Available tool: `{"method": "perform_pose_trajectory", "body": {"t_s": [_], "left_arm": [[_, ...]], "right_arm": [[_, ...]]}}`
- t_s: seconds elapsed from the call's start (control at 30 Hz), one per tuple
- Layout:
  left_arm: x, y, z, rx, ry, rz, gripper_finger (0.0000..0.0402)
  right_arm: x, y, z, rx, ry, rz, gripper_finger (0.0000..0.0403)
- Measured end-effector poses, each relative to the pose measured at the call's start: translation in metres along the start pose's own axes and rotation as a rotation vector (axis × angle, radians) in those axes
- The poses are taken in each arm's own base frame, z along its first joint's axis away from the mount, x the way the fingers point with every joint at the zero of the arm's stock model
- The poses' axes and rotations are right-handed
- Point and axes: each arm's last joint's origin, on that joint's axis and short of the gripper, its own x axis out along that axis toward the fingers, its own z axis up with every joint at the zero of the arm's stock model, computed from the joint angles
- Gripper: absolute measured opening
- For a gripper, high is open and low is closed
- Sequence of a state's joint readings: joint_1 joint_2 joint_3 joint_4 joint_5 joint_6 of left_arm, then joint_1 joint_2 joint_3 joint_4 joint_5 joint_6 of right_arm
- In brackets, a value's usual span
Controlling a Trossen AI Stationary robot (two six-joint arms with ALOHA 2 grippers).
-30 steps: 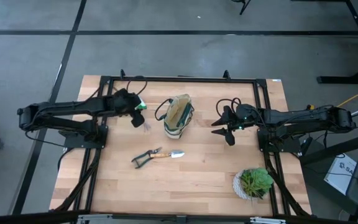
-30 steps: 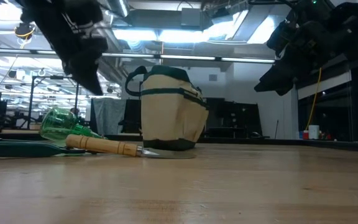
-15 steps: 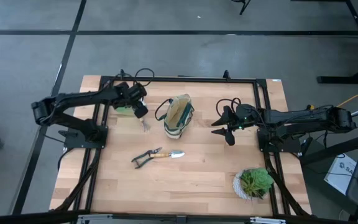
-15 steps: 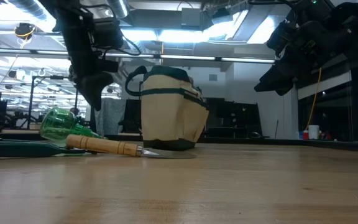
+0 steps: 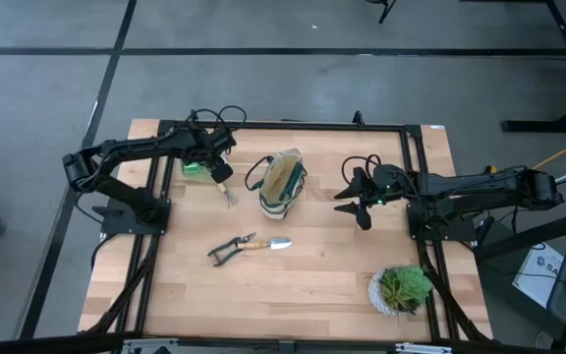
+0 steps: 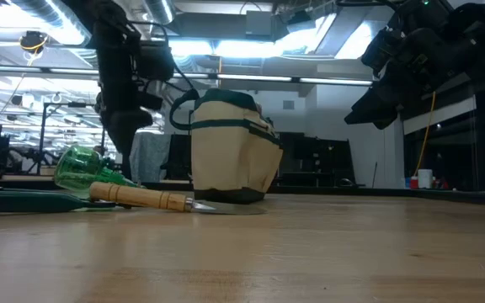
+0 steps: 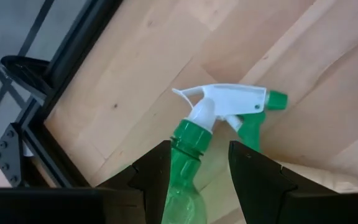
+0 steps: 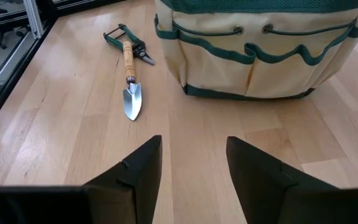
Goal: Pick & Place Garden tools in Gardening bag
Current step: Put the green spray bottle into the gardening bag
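Observation:
A bright green spray bottle [image 5: 196, 170] with a white trigger head [image 7: 229, 101] lies on its side near the table's far left. My left gripper [image 7: 197, 150] is open, pointing down above it, one finger on each side of its neck; it also shows in the high view [image 5: 218, 170]. The cream bag [image 5: 283, 184] with dark green trim stands upright at the middle. The wooden-handled trowel [image 5: 266, 245] and green-handled shears [image 5: 225, 251] lie nearer the front. My right gripper [image 5: 359, 206] is open, right of the bag.
A leafy plant in a white pot [image 5: 401, 289] stands at the front right. A small grey thing [image 5: 229, 200] lies left of the bag. The black frame rails [image 5: 155, 246] run along the table's left, far and right sides. Bare wood lies between bag and pot.
My left arm has swung toward the table's far edge, uncovering the green bottle in the high view. Its gripper has turned about and come down over the bottle.

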State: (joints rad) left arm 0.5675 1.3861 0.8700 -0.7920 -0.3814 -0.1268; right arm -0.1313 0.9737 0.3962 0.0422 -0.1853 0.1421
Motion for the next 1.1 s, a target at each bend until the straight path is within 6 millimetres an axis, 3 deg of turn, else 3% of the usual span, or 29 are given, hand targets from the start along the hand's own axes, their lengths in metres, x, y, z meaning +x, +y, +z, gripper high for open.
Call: {"method": "perform_pose_trajectory", "body": {"t_s": [0.53, 1.1], "left_arm": [[0.0062, 0.0001, 0.0004, 0.114, 0.027, 0.057, 0.0157], [0.006, 0.0021, 0.0015, 0.105, 0.013, 0.13, 0.0158]], "right_arm": [[0.0, 0.0, 0.0, 0.0, 0.0, 0.0, 0.0181], [0.0, 0.0, 0.0, 0.0, 0.0, 0.0, 0.0181]]}}
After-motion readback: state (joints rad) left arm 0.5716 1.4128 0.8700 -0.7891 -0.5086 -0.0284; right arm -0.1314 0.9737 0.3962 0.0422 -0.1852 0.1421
